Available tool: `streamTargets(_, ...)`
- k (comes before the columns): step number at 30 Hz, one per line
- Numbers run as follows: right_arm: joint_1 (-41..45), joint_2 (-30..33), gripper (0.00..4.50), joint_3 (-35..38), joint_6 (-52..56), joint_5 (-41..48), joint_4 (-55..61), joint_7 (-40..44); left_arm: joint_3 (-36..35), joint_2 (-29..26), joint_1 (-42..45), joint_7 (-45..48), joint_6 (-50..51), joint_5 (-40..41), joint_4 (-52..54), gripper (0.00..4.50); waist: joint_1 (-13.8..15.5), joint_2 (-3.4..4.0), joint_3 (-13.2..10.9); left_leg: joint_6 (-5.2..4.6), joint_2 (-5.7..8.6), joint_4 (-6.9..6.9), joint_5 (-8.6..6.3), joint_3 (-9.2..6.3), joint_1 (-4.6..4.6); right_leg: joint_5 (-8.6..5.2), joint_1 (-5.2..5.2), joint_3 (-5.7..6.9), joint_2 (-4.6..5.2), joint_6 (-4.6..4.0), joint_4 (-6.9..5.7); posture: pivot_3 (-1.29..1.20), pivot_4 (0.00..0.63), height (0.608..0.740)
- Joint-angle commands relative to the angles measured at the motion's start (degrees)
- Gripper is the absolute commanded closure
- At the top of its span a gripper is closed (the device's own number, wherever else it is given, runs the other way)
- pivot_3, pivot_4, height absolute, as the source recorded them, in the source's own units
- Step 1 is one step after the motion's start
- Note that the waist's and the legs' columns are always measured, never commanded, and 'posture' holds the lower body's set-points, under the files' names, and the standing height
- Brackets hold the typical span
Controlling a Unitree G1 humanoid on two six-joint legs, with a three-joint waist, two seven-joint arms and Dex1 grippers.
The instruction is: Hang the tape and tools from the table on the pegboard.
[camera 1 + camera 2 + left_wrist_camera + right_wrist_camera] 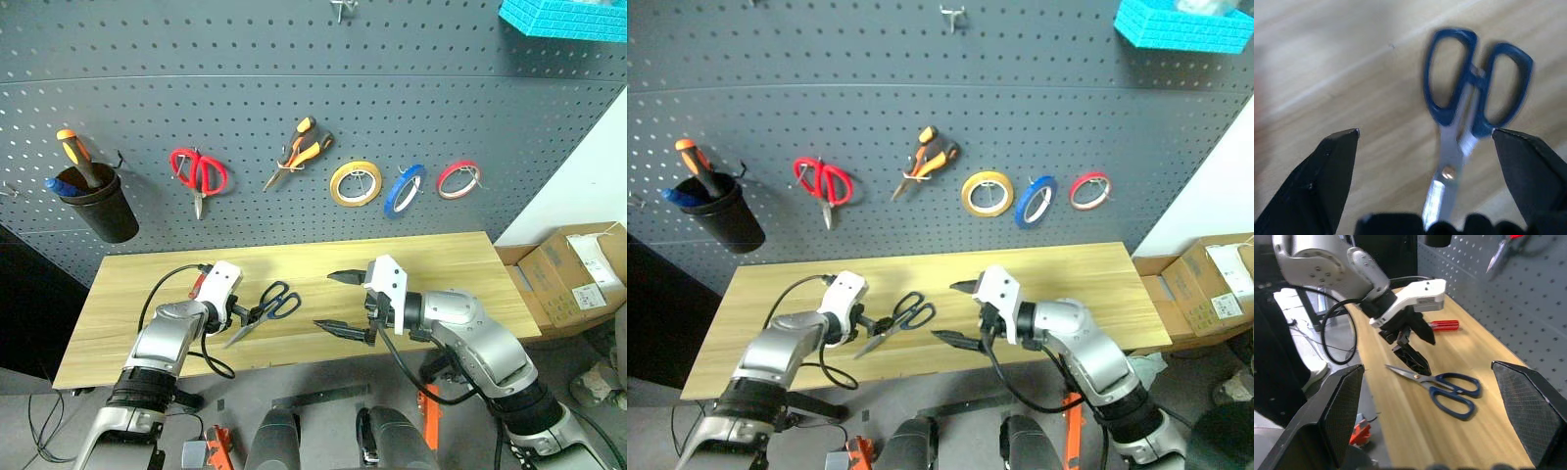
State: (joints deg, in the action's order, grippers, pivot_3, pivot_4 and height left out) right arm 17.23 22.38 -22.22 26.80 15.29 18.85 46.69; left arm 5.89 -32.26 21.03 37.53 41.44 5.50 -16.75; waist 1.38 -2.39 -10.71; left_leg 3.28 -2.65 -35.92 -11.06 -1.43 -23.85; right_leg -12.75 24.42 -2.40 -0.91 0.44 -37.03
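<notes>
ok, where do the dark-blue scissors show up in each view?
Left eye: dark-blue-handled scissors flat on the table, beside the left claw.
Right eye: scissors left of table centre.
Left wrist: handles ahead, blades between the open fingers.
Right wrist: centre.
Shared landmark: the left claw at the scissors' pivot.

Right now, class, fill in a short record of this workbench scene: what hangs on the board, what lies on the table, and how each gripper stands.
On the pegboard: red scissors, pliers, yellow tape, blue tape, red tape, black cup
On the table: blue scissors, red screwdriver
Left gripper: open, at the blue scissors' blades
Right gripper: open, holding nothing, above the table
Still to hang: blue scissors, red screwdriver
</notes>
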Motion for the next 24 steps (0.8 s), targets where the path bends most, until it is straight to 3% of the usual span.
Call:
streamTargets(1, -0.2, 0.5, 0.00, -1.1, 0.2, -0.7, 2.2, 0.1, 1.8, -0.8, 2.3, 3.1, 0.2, -0.4, -1.7, 0.04, 0.0, 0.01, 0.0, 0.00, 0.00, 0.00, 0.00, 0.02, 0.00, 0.00, 0.00, -0.02, 0.01, 0.00, 0.01, 0.09, 0.166, 0.740)
streamTargets(16, 0.6, 0.5, 0.00, -0.9, 1.1, -2.6, 1.5, -1.3, 10.4, 0.5, 12.6, 10.6, -3.6, -6.9, -21.9, 0.04, -0.3, 0.10, -0.3, -0.02, 0.01, -0.03, -0.01, 0.01, 0.00, -0.03, 0.01, -0.01, -0.01, -0.04, -0.01, 0.04, 0.199, 0.740)
streamTargets(19, 0.1, 0.7, 0.00, -0.9, 1.3, -2.7, 2.1, -1.6, 10.8, 1.0, 13.9, 11.1, -5.9, -8.0, -24.9, 0.59, -0.3, 0.13, -0.3, -0.02, 0.01, -0.03, -0.01, 0.01, 0.00, -0.03, 0.01, -0.02, 0.00, -0.05, -0.01, 0.04, 0.199, 0.740)
streamTargets(24, -0.3, 0.7, 0.00, -1.0, 1.4, -2.7, 2.5, -2.2, 10.8, 0.9, 13.9, 13.4, -6.4, -8.7, -25.0, 2.24, -0.5, 0.14, -0.3, -0.02, 0.01, -0.02, -0.01, 0.01, 0.00, -0.03, 0.01, -0.02, 0.00, -0.05, -0.01, 0.04, 0.197, 0.740)
